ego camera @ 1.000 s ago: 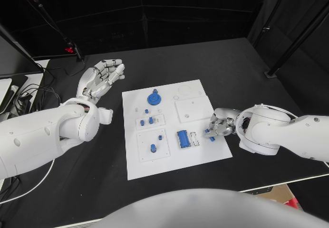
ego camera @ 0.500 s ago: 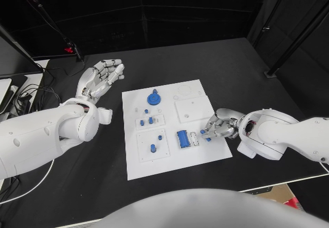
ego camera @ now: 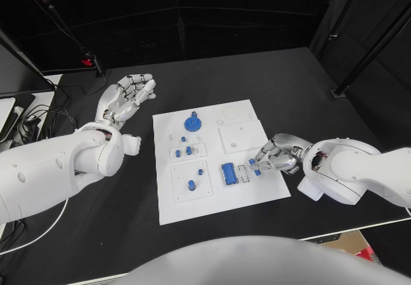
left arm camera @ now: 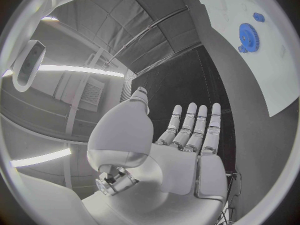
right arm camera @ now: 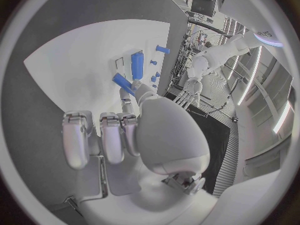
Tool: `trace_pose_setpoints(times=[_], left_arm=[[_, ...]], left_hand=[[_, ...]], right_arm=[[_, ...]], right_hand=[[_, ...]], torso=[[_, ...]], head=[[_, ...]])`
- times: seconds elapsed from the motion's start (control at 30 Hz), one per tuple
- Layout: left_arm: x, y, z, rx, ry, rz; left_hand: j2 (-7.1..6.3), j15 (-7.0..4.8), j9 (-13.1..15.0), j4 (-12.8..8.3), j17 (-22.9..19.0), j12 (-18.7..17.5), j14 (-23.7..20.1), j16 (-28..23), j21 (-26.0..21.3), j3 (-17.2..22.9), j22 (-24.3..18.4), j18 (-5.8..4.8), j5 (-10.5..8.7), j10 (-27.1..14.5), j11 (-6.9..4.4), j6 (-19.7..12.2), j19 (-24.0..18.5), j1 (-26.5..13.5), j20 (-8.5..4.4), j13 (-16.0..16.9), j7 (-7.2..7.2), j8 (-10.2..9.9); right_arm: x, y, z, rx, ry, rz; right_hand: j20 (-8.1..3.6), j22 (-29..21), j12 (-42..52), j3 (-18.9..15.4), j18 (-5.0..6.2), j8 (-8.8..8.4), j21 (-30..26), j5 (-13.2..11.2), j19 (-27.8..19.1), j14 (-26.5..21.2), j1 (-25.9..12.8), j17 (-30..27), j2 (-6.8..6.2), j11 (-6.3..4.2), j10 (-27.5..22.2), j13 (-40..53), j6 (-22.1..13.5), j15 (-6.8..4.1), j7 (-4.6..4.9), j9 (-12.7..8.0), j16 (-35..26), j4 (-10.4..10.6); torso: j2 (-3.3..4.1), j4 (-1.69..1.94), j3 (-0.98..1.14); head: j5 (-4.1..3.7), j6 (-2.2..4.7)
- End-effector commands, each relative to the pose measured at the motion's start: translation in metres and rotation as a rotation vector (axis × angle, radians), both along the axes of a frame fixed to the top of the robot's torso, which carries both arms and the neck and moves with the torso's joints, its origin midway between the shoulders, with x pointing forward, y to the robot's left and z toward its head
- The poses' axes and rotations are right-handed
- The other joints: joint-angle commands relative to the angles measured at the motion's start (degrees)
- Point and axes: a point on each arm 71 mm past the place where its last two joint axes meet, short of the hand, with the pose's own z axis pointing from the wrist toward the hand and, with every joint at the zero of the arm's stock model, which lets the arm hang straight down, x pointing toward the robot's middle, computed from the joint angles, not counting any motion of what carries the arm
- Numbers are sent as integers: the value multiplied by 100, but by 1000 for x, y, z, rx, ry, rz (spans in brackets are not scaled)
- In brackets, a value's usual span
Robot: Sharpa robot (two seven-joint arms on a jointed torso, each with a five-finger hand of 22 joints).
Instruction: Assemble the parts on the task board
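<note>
The white task board (ego camera: pixel 214 199) lies mid-table. My right hand (ego camera: pixel 274 155) hovers over the board's right edge and pinches a small blue part (ego camera: pixel 254 163) just right of the long blue block (ego camera: pixel 228 173) and its white slot. In the right wrist view the right hand (right arm camera: pixel 144 130) holds that blue part (right arm camera: pixel 122 83) between thumb and a finger, close to the long block (right arm camera: pixel 137 65) on the board (right arm camera: pixel 75 70). My left hand (ego camera: pixel 127 95) hangs flat with fingers apart, off the board to its far left; the left wrist view shows this hand (left arm camera: pixel 187 140) with nothing in it.
On the board sit a blue gear (ego camera: pixel 193 123) at the back, several small blue pegs (ego camera: pixel 182 148) in the left-hand plates, and one peg (ego camera: pixel 191 186) nearer the front. The gear (left arm camera: pixel 249 33) also appears in the left wrist view. Cables lie at the table's far left edge (ego camera: pixel 34 119).
My right hand has moved left over the board's edge, carrying the small blue part closer to the long blue block. The left hand has stayed still.
</note>
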Motion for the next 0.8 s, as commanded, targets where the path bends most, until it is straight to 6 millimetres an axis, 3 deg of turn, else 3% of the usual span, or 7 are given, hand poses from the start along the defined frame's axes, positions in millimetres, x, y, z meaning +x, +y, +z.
trace_pose_setpoints(times=[0.03, 0.33, 0.8], left_arm=[[-2, -2, 8, -34, -94, -22], [-2, -2, 8, -34, -94, -22], [-2, -3, 8, -35, -91, -26]], left_hand=[[65, -14, -6, -5, -8, 31, -10, 40, 31, -23, -7, 27, 35, -15, -6, -41, -6, 11, -5, -6, 878, 36], [75, -15, -9, -6, -14, 39, -6, 48, 31, -26, -5, 27, 37, -12, -6, -41, -5, 13, -5, -9, 878, 41], [84, -16, -13, -7, -24, 50, -1, 59, 31, -32, -13, 27, 41, -10, -7, -42, -10, 18, -5, -15, 878, 46]], right_arm=[[-3, 3, 0, 24, 33, -26], [-3, 7, -2, -82, 56, 4], [3, 20, -4, -259, 14, 105]], right_hand=[[26, 1510, -20, -81, -42, -68, 20, 63, 596, 575, -181, 1506, -10, -9, 605, 1505, 213, 34, -159, -42, 14, 150], [30, 1510, -20, -216, -42, -177, 20, 97, 596, 575, -396, 1506, 20, -12, 605, 1505, 293, 36, -163, -73, 14, 397], [26, 1510, -20, -262, -42, -213, 20, 127, 596, 575, -437, 1506, 36, -24, 605, 1505, 352, 28, -178, -78, 14, 484]], torso=[[9, 1, 2], [8, -5, 0], [10, -5, 1]], head=[[7, 0], [7, 0], [6, 0]])
